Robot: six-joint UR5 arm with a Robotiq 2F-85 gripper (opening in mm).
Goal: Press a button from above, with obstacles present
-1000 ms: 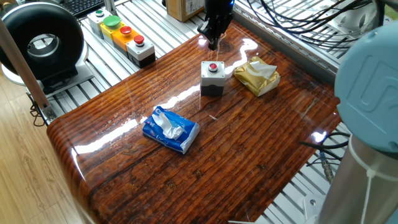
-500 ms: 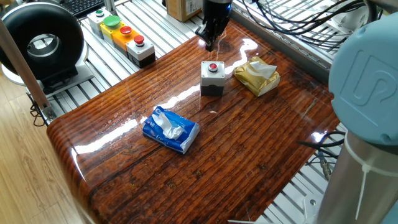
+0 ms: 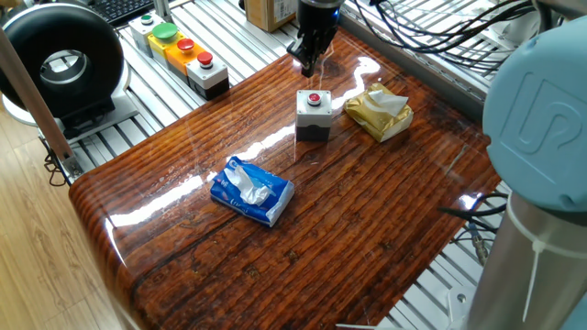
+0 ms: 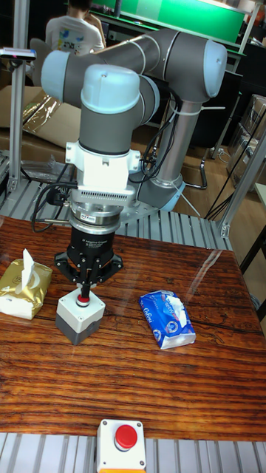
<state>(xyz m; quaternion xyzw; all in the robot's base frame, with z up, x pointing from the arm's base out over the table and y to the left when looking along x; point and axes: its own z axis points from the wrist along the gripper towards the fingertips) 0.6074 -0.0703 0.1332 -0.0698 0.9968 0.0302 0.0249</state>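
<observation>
On a glossy wooden table, a blue-and-white tissue pack lies nearest. Beyond it, toward 1 o'clock, sits a grey box with a red button; a gold foil packet lies at its 3 o'clock. The claw hangs above the button; it is closed.

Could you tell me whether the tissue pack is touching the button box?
Apart. The fixed view shows a wide strip of bare table between the tissue pack and the button box. The tall fixed view shows the same gap.
</observation>
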